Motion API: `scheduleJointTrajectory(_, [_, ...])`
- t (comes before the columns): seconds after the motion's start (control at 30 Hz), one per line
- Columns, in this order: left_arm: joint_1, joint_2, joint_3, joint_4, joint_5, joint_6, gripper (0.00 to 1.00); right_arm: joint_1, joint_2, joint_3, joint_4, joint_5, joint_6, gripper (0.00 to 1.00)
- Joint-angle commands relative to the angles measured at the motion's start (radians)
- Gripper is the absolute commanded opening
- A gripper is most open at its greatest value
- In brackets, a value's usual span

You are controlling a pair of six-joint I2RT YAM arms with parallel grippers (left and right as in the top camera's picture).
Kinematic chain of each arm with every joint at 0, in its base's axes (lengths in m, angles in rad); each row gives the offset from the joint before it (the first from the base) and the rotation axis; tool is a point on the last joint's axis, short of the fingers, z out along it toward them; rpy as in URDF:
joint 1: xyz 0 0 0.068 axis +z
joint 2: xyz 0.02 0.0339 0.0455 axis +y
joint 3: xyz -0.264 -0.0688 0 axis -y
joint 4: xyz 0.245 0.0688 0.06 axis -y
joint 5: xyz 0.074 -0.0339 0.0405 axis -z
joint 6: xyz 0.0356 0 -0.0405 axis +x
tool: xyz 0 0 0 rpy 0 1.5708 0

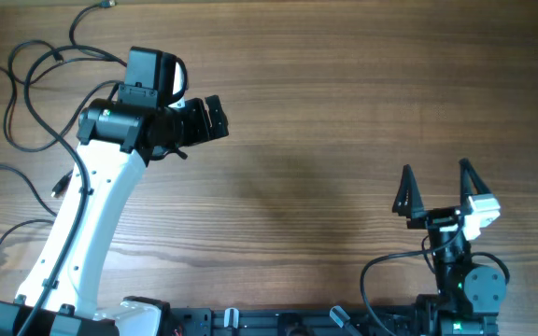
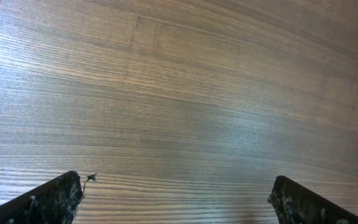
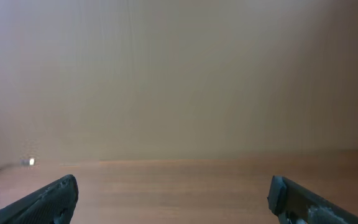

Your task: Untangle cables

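Though light and limp, expect the cables [image 1: 26, 79] to trail, loop and snag rather than slide clean; pinch one strand near a plug [image 1: 61, 184], not mid-loop. Find them in loose overlapping curves at the far-left corner of the worktop [image 1: 344, 103], close to its edges, perhaps running under the left arm. Note the left fingers [image 2: 48, 199] and right fingers [image 3: 48, 199] both spread wide, empty. Pull rightward into the bare middle.
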Motion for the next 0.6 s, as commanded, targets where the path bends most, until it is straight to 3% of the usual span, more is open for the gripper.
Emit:
scheduleJointTrajectory(0.0, [-0.003, 0.004, -0.005, 0.000, -0.006, 0.012, 1.00, -0.002, -0.011, -0.002, -0.098, 0.018, -0.024, 1.00])
scheduleJointTrajectory(0.07, [-0.003, 0.004, -0.005, 0.000, -0.006, 0.012, 1.00, -0.002, -0.011, -0.002, -0.200, 0.019, -0.040, 1.00])
scheduleJointTrajectory(0.27, [-0.003, 0.004, -0.005, 0.000, -0.006, 0.012, 1.00, 0.000, -0.011, -0.002, -0.197, 0.000, -0.225, 1.00])
scheduleJointTrajectory(0.57, [-0.003, 0.004, -0.005, 0.000, -0.006, 0.012, 1.00, 0.001, -0.011, -0.001, -0.203, 0.060, -0.209, 1.00])
